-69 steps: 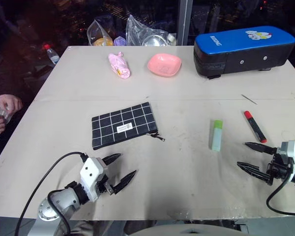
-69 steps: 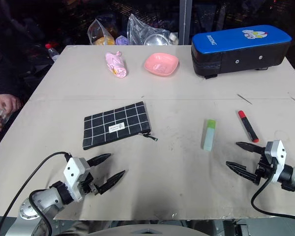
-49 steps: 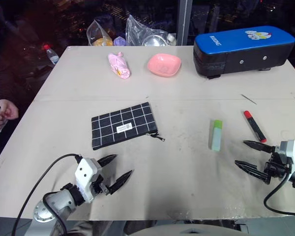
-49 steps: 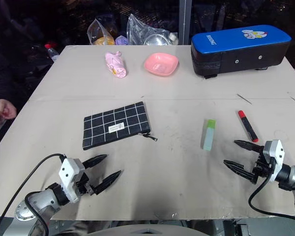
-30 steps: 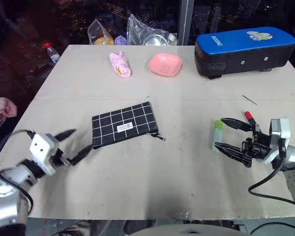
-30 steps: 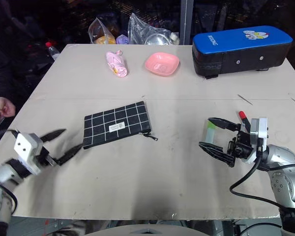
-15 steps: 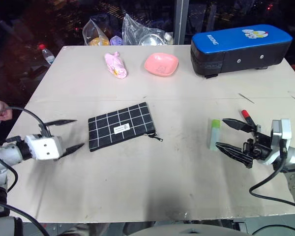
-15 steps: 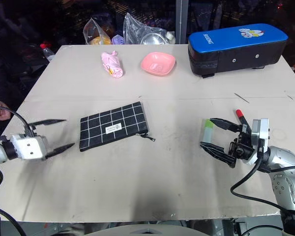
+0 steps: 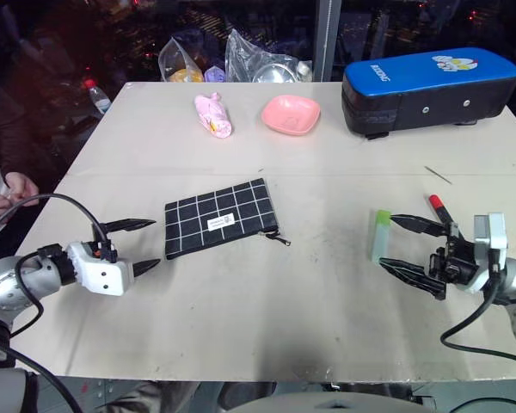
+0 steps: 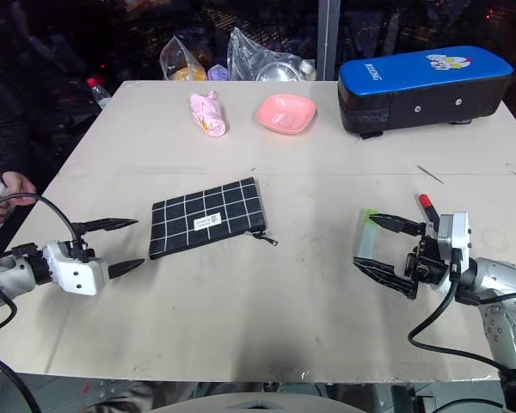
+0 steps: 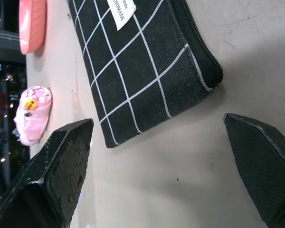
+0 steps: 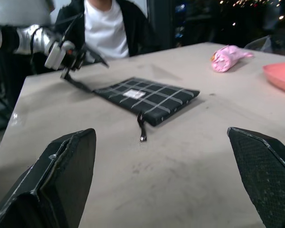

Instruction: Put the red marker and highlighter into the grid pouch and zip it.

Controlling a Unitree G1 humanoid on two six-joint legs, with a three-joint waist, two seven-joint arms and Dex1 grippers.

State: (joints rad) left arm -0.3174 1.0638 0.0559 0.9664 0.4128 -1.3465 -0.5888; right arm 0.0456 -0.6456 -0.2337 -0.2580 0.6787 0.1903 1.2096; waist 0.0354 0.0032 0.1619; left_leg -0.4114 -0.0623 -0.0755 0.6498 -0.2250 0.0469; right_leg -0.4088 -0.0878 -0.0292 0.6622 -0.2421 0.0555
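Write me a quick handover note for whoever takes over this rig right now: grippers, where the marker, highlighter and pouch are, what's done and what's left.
Left gripper: open, empty, beside the grid pouch's end.
Right gripper: open, empty, just off the table by the highlighter.
Red marker: on the table behind the right gripper.
Pouch: flat mid-table, zipper looks closed.
Done: nothing packed.
Left: unzip pouch, load marker and highlighter, zip.

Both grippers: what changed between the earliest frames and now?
The left gripper swung out to the pouch's left end; the right gripper moved in beside the highlighter. Both are open and empty. The grid pouch and red marker stayed put.
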